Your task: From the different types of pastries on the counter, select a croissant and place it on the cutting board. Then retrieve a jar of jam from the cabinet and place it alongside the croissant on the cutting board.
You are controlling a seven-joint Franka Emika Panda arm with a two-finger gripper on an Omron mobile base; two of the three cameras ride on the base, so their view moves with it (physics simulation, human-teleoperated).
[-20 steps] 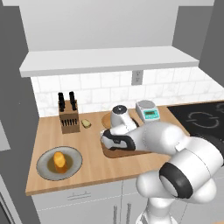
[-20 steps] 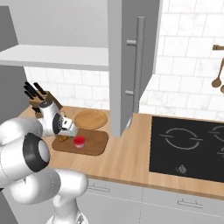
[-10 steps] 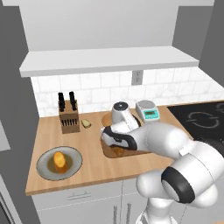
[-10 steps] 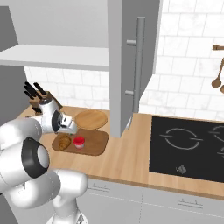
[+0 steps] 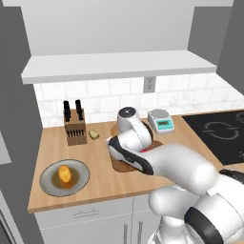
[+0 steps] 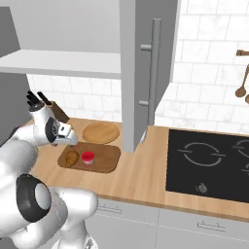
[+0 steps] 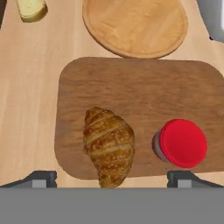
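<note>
The dark golden-brown croissant (image 7: pixel 108 144) (image 6: pixel 72 156) lies on the left half of the dark brown cutting board (image 7: pixel 140 94) (image 6: pixel 104 163). Beside it on the board stands the small red jar of jam (image 7: pixel 181 143) (image 6: pixel 88 157), upright and a short gap from the pastry. My gripper (image 7: pixel 113 179) (image 6: pixel 73 142) hovers above the board's near-left edge, open, with nothing between its fingertips (image 7: pixel 41 178). In the left base view my arm covers most of the board (image 5: pixel 121 165). On the counter (image 5: pixel 100 176), an orange-yellow bun (image 5: pixel 65 175) sits on a grey plate and a pale yellow piece (image 5: pixel 94 135) (image 7: pixel 31 8) lies loose.
A round tan wooden plate (image 7: pixel 135 26) (image 6: pixel 100 132) lies just behind the board. A knife block (image 5: pixel 75 128) stands at the back left and a small scale (image 5: pixel 160 120) behind the board. A black cooktop (image 6: pixel 209 160) lies to the right, a white shelf (image 5: pixel 119 64) hangs overhead.
My hand has drawn back slightly up and away from the board, uncovering the croissant. The jar and the croissant have stayed where they were.
</note>
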